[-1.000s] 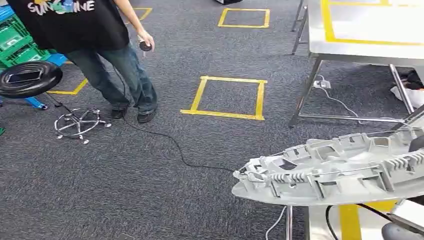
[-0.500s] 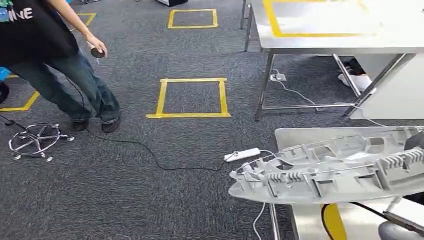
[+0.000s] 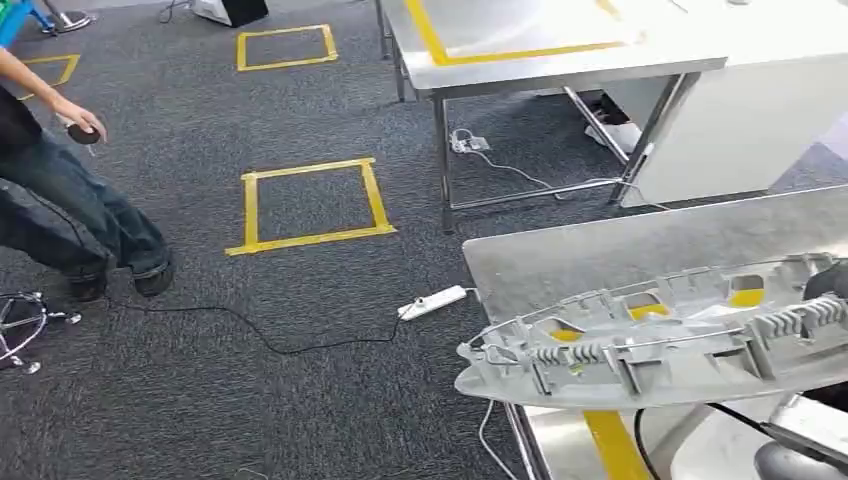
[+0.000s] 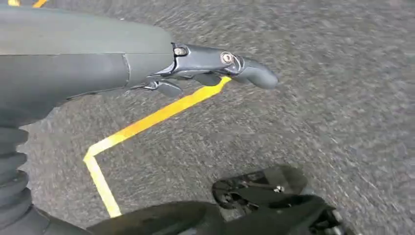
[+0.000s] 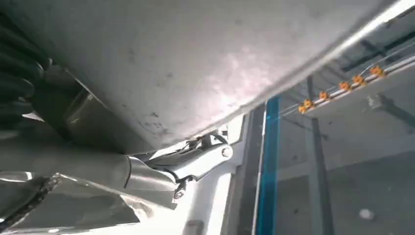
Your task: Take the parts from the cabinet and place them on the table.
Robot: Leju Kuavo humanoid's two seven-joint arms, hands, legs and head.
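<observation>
A long grey plastic part (image 3: 650, 350) with ribs and clips hangs across the lower right of the head view, above the near edge of a steel table (image 3: 600, 255) marked with yellow tape. My right hand (image 3: 828, 285) holds it at its right end, mostly hidden behind the part. In the right wrist view the part's smooth grey underside (image 5: 171, 63) lies against my right hand (image 5: 161, 169), whose fingers press up on it. My left hand (image 4: 205, 66) hangs over grey carpet with nothing in it.
A second taped table (image 3: 520, 65) and a white panel (image 3: 740, 120) stand further back. A power strip (image 3: 432, 301) and cables lie on the carpet by the near table's corner. A person (image 3: 70, 210) stands at the left, beside a stool base (image 3: 15, 325).
The whole view has swung to the right, so the camera moved. The near steel table has come in under the part, which keeps its place in my right hand.
</observation>
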